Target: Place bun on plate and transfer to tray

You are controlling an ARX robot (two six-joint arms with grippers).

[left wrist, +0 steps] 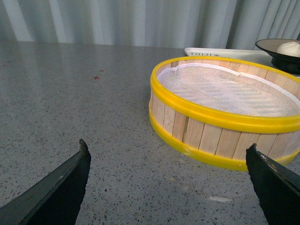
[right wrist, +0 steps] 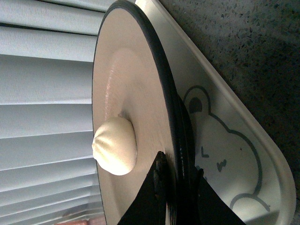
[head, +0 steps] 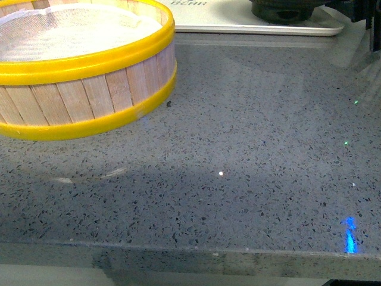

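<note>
Grey speckled worktop (head: 238, 155) runs back to pale pleated curtains (left wrist: 140, 21). On it stands a wooden steamer basket (left wrist: 220, 122) with yellow rims and a white mesh liner, with nothing lying in it. Beyond it lies the white tray (right wrist: 234, 154) with its bear drawing. The plate (right wrist: 117, 84) stands over the tray, the bun (right wrist: 115, 146) resting on its tan inside. The right pincer (right wrist: 176, 183) is clamped on the plate's black rim. The left pincer (left wrist: 168, 183) hovers above the worktop near the basket, its jaws spread wide and holding nothing.
</note>
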